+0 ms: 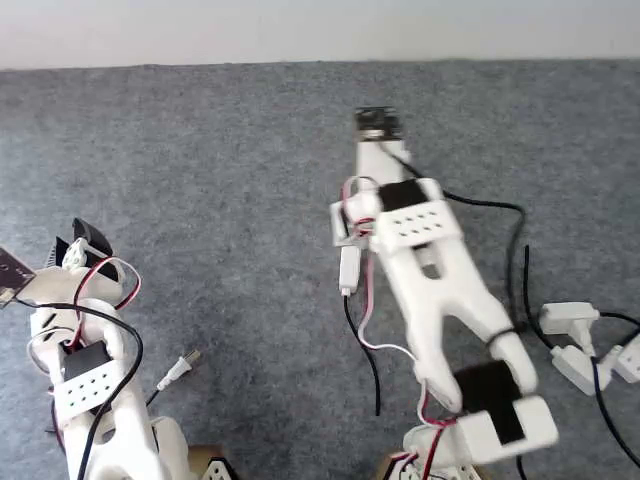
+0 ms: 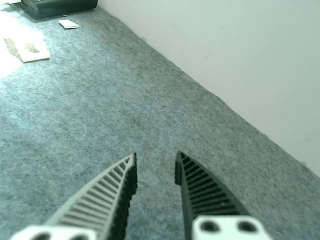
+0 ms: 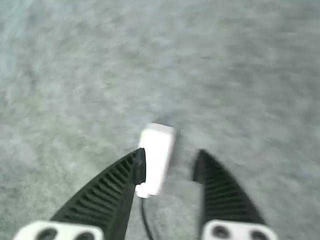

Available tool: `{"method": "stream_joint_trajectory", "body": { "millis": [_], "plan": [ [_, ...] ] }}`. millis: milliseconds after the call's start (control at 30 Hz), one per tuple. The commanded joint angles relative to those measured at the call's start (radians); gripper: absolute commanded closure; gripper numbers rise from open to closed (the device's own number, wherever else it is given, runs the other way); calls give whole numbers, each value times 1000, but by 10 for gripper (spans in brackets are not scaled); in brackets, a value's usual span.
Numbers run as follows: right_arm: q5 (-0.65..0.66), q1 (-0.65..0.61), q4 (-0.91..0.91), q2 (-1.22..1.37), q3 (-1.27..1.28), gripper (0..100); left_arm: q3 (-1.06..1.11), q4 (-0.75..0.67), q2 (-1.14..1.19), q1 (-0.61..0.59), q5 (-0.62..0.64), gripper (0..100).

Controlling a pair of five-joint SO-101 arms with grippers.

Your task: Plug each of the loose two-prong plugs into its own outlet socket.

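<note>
Right wrist view: your right end effector [image 3: 170, 153] is hanging apart, with the white corded plug [image 3: 156, 150] lying on the table below its fingers, touching neither. Your left end effector [image 2: 156, 156] is gaping apart too.

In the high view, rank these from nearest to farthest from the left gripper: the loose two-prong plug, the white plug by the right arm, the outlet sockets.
From the left gripper:
1. two-prong plug, just beside the left arm.
2. white plug, mid-table against the right arm.
3. outlet sockets, at the far right edge.
</note>
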Motion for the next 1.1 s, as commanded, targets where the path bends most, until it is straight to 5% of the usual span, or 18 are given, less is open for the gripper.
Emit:
{"method": "stream_joint_trajectory", "body": {
  "millis": [0,433,1067],
  "plan": [
    [12,59,12,-96,48,995,-24,-25,-17,9,0,877],
    [15,15,-188,67,152,971,-22,-25,-17,9,0,877],
    [63,-107,-208,97,126,990,-21,-23,-17,9,0,877]
  ]
}}
